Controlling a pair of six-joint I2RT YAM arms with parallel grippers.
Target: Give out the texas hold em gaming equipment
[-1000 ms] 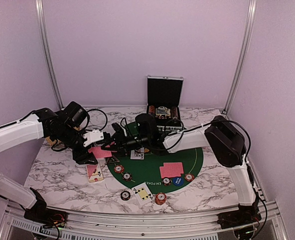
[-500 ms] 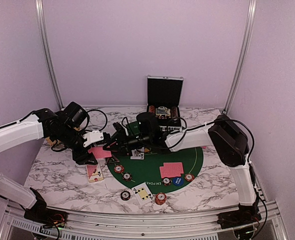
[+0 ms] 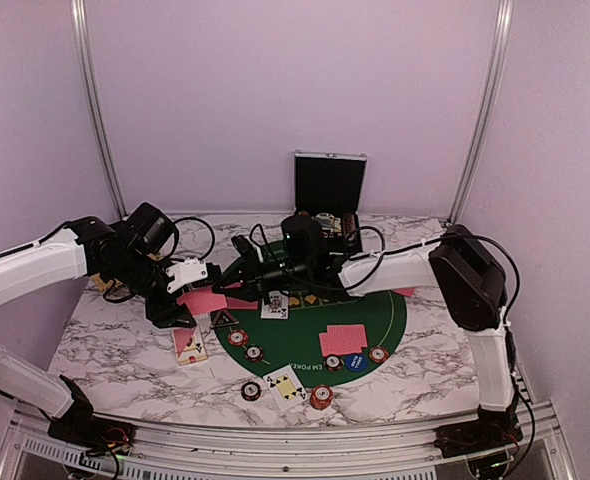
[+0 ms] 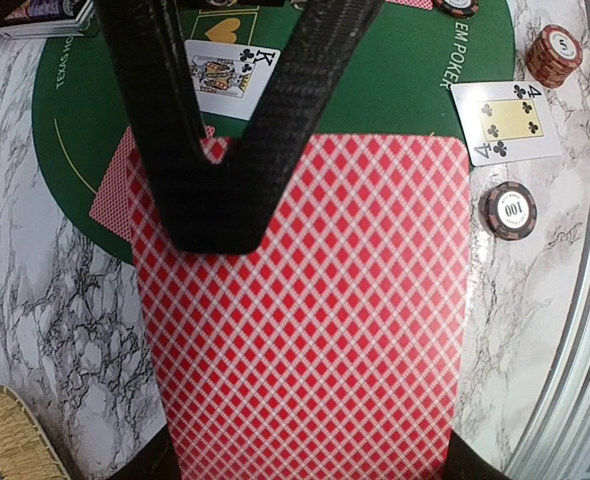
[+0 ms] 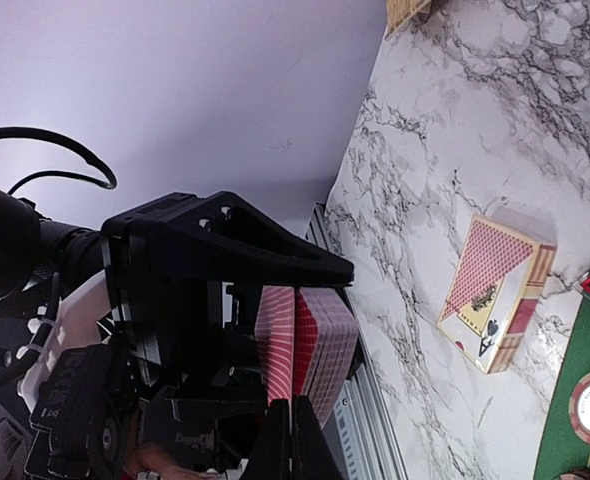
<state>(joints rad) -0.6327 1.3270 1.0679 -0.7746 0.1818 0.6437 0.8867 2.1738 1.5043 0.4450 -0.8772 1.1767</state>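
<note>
In the top view the left end effector (image 3: 197,298) and the right end effector (image 3: 237,290) meet at the left edge of the green mat (image 3: 375,315), a little above the bench (image 3: 115,350), with something red between them; from this height I cannot tell more. The left wrist view makes it clear: a deck (image 4: 315,330) of red-backed cards fills the middle of the frame, and the dark forked finger at its top is the right end effector's, while the left end effector holds the deck from the bottom edge of the frame. Only the right wrist view shows the deck from the side, as a thick red block near the centre. There the two thin fingers at the bottom edge are pressed together on a single card (image 5: 295,345) that stands edge-on against the deck, so the right end effector is pinching this card. The left wrist view also gives me the faces that are too small from above: a king of clubs (image 4: 220,78) on the mat at the upper left, a four of clubs (image 4: 505,122) on the marble at the upper right, and a dark chip (image 4: 507,210) just below it. A straw basket (image 4: 10,440) shows in the lower left corner. The right wrist view shows the card box (image 5: 495,295) lying on the marble at the right.
</note>
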